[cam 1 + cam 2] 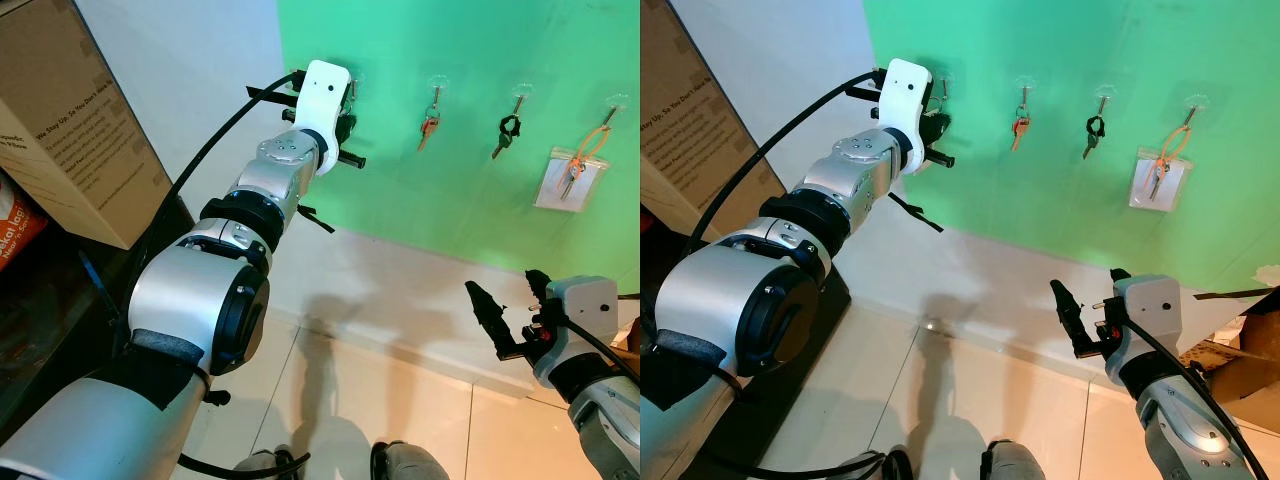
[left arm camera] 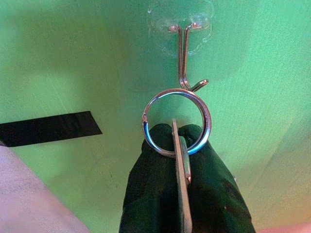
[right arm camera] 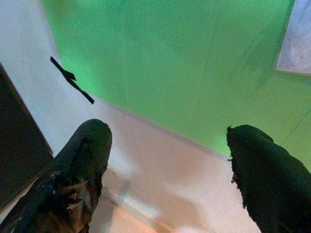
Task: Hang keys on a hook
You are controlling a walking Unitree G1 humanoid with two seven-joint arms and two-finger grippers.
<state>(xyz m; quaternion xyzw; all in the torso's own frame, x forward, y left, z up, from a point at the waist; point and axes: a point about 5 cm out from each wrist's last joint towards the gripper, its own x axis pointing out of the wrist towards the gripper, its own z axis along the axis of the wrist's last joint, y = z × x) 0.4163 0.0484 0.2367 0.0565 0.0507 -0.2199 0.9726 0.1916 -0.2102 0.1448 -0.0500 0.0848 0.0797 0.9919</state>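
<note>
Keys are the business here. From the head cameras, the silver left arm reaches up to the bright green wall panel [image 1: 450, 120], its left gripper [image 1: 345, 125] pressed close against the leftmost clear plastic hook [image 1: 940, 80]. Further along the panel three more hooks carry things: a red-headed key bunch [image 1: 429, 127], a black-headed key bunch [image 1: 507, 133], and a key on an orange loop lying over a pale grey card [image 1: 570, 180]. A brown cardboard box [image 1: 70, 120] stands at the robot's left. Low on the right, the right gripper [image 1: 512, 310] hangs over the pale tiled floor [image 1: 400, 400], its black fingers spread apart.

From the left wrist, the black fingers [image 2: 160, 184] are pinched together on a flat metal key [image 2: 182, 194] seen edge-on, with its shiny steel split ring [image 2: 177, 122] standing up above them. The ring's top edge sits right at the upturned tip of the bent wire hook [image 2: 187, 58]; whether it is over the tip I cannot tell. A strip of black tape [image 2: 48, 128] sticks to the green panel nearby.

From the right wrist, the two black fingers [image 3: 77, 179] stand well apart with nothing between them, facing the green panel and the white skirting [image 3: 160, 155] below it.
</note>
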